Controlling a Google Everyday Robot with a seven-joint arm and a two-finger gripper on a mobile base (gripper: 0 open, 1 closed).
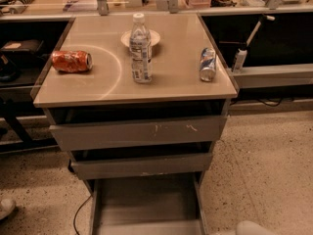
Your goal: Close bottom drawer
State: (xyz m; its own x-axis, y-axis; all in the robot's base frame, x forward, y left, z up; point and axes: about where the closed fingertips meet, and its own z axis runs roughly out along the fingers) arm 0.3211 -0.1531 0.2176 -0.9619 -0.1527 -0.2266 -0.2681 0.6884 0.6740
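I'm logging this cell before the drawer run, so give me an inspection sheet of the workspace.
Surface: beige cabinet top, with a faint curved mark.
Job's things: bottom drawer pulled far out, flat grey inside showing; middle drawer and scratched top drawer each slightly out.
Clutter: water bottle upright in front of a small plate; orange can on its side at left; blue can near the right edge.
Hand: only a pale rounded part shows at the bottom right edge, right of the bottom drawer.
Cables: dark cable on the floor left of the bottom drawer.
Surroundings: speckled floor; dark benches on both sides.
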